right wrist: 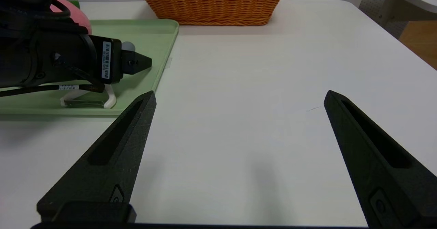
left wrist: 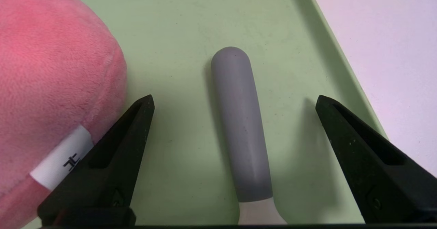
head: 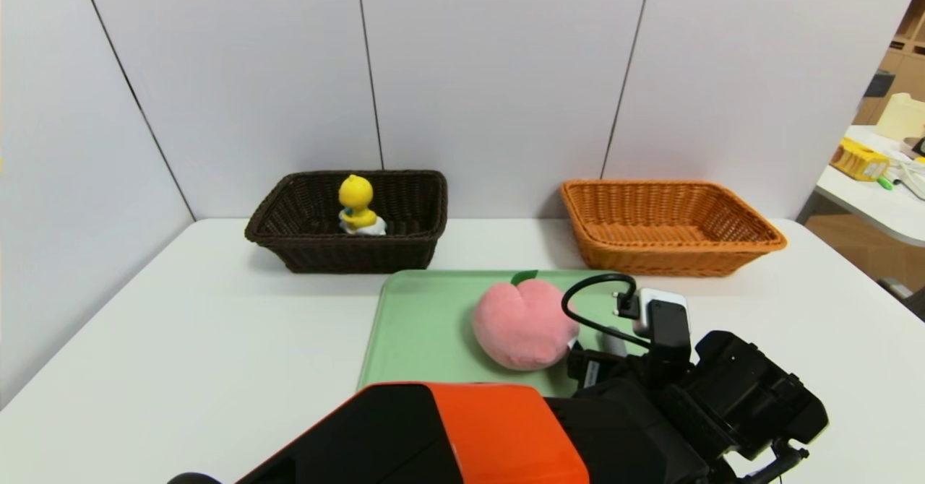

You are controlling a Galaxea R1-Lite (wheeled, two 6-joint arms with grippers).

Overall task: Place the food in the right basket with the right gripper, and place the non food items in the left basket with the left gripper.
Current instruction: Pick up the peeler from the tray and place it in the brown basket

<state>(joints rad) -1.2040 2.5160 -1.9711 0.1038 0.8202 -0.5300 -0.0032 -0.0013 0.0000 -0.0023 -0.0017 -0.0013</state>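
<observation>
Your left gripper (left wrist: pixel 235 99), spread wide, straddles a grey handle (left wrist: pixel 239 119) whose head is cut off; plush peach (left wrist: pixel 51 95) at nine o'clock

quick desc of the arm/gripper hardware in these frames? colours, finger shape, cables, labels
Both grippers, the left gripper and the right gripper, have matte black fingers tapering to points, each with a long slot. The left arm has an orange and black shell; its wrist carries a black and white camera module with a looped black cable. A white barcode label sits on the black gripper body.
</observation>
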